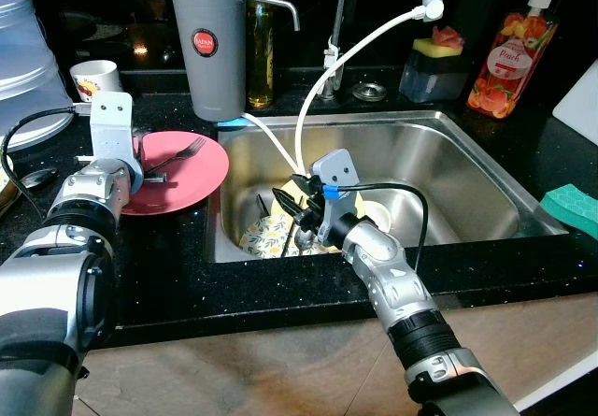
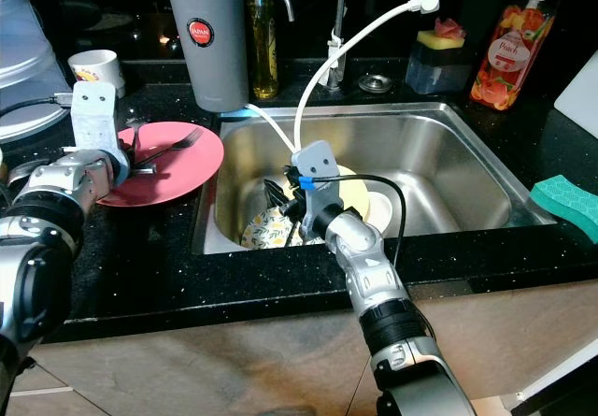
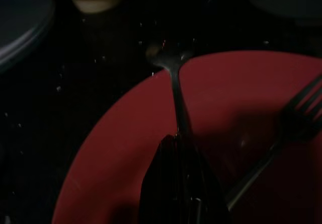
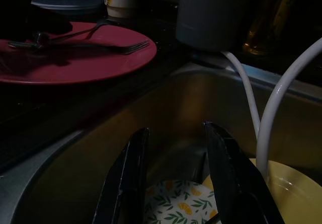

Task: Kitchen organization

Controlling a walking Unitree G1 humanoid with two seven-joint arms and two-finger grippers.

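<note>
A red plate (image 1: 192,180) lies on the black counter left of the sink (image 1: 458,159). My left gripper (image 3: 176,139) hovers low over the plate, shut on the handle of a spoon (image 3: 174,80) whose bowl reaches past the plate's rim. A fork (image 1: 183,150) rests on the plate beside it. My right gripper (image 4: 173,176) is above the sink, open, with nothing between its fingers. Just below it lie a floral plate (image 4: 176,208) and a yellow plate (image 4: 284,194), along with a small white dish (image 1: 378,215).
Two white hoses (image 1: 318,84) run from the tap and the grey jug's base into the sink beside my right gripper. A grey jug (image 1: 207,47), an oil bottle (image 1: 260,56), a sponge holder (image 1: 434,68) and a soap bottle (image 1: 512,56) line the back. A white mug (image 1: 93,79) stands at the back left, a green sponge (image 1: 572,206) at the right.
</note>
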